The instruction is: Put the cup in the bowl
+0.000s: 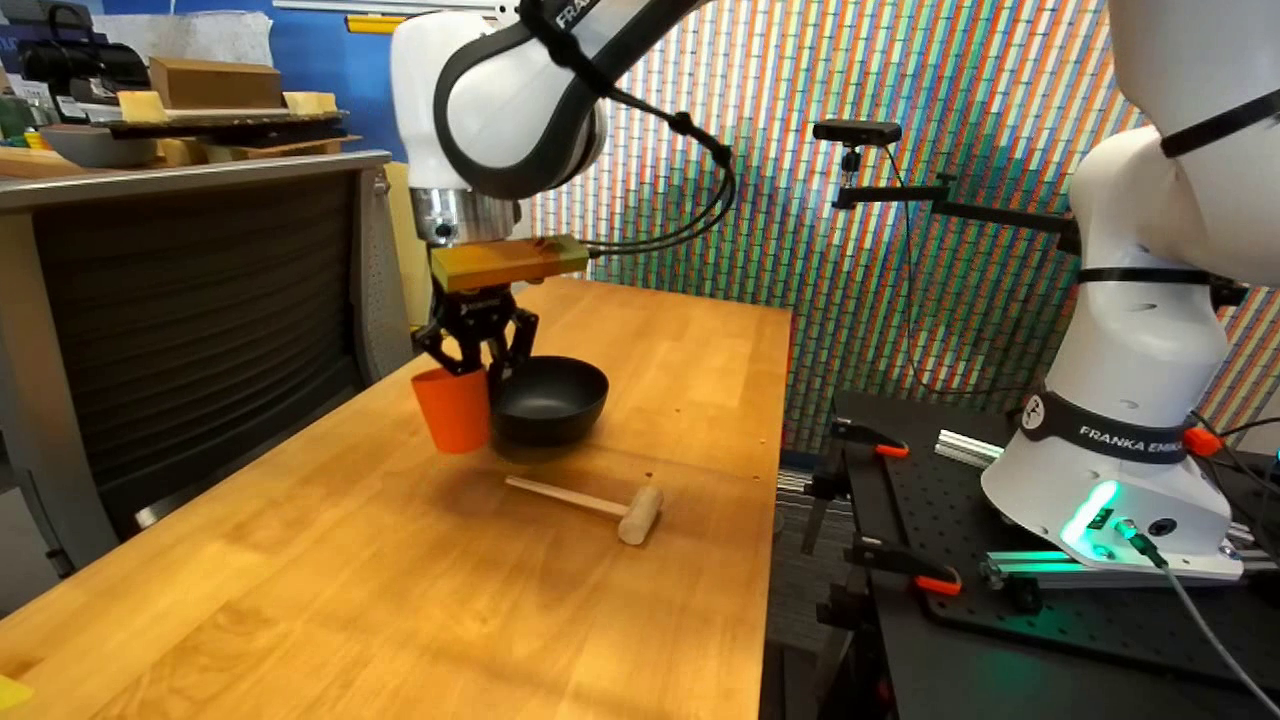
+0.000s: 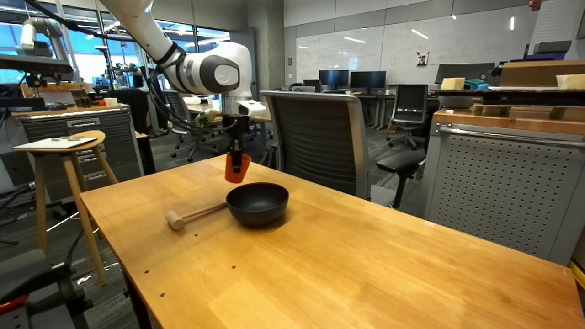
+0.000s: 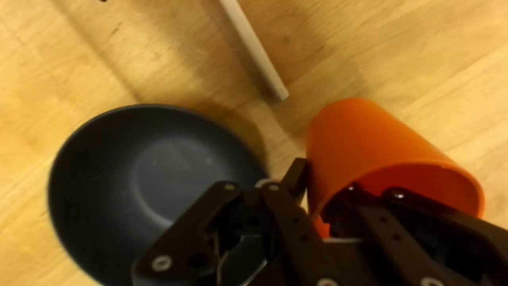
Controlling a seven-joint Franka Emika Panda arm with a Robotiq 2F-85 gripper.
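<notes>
The orange-red cup [image 1: 452,412] hangs above the table, slightly tilted, with its open end up. It also shows in an exterior view [image 2: 245,167] and in the wrist view [image 3: 357,135]. My gripper [image 1: 486,374] is shut on the cup's wall, with one finger inside the cup and the other outside it. The jaws also show in the wrist view [image 3: 313,194]. The black bowl [image 1: 550,400] stands upright on the table beside the cup. It is seen in an exterior view [image 2: 258,212] and at the left of the wrist view [image 3: 170,174]. Nothing lies inside it.
A wooden mallet [image 1: 640,515] lies on the table [image 1: 600,620] near the bowl. It shows in an exterior view [image 2: 176,220], and its handle shows in the wrist view [image 3: 258,51]. An office chair [image 2: 320,141] stands at the table's long edge.
</notes>
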